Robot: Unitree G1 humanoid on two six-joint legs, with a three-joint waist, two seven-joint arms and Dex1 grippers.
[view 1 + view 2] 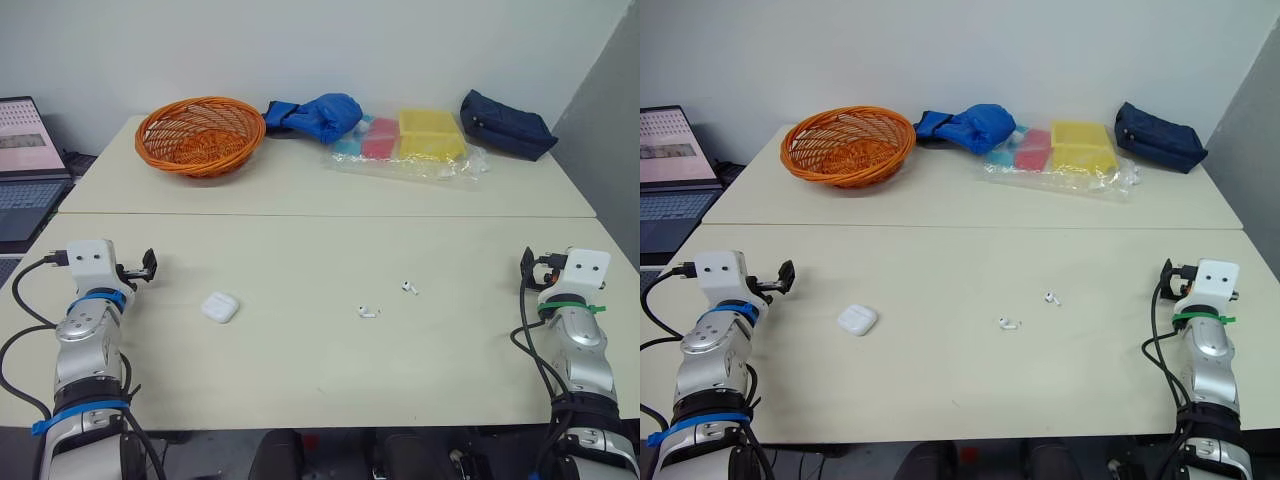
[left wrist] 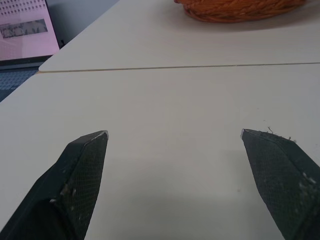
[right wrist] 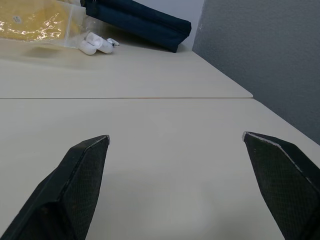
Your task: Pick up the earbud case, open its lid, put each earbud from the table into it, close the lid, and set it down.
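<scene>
Two grippers waited over the near table (image 1: 300,375), toward its far side, each with its black fingers spread wide and holding nothing: the left gripper (image 1: 149,266) at the left edge, the right gripper (image 1: 527,263) at the right edge. Bare cream tabletop lay between the left gripper and the task's things, and between the right gripper and them as well. A laptop (image 1: 22,165) stood open off the left side, beside the seam where the near table met the far table (image 1: 300,195).

Clutter was ranged along the far table, well apart from the work area. An orange wicker basket (image 1: 215,160) sat at far left. To its right lay a blue bundle (image 1: 320,116), then a clear plastic bag (image 1: 445,168) with yellow and pink items inside, and a navy pouch (image 1: 505,124) at far right.

On the near table, the earbud case (image 1: 220,307) lay flat, left of centre and nearer the left gripper than the right. It was small, white and rounded, with its lid down. The nearer earbud (image 1: 367,312) lay right of centre, well apart from the case. The farther earbud (image 1: 409,288) lay just beyond it and further right. Both were white, loose on the tabletop and touching nothing else.
</scene>
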